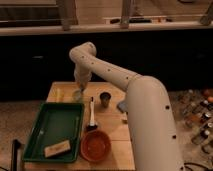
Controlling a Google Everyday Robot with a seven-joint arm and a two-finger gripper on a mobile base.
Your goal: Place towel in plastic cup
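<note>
the white arm [125,82] reaches over the wooden table [114,131], past the green tray [50,125]. its gripper [80,89] points down just above the clear plastic cup [77,95] by the far edge. i cannot tell its grip, nor the towel's place or long axis.

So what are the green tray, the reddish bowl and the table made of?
Green tray: probably plastic, one even colour, moulded rim, slight sheen. Reddish bowl: matte, terracotta-coloured; clay or plastic, can't tell. Table: wood, pale boards with visible seams. The gripper hangs above the table's far left, by a clear cup.
</note>
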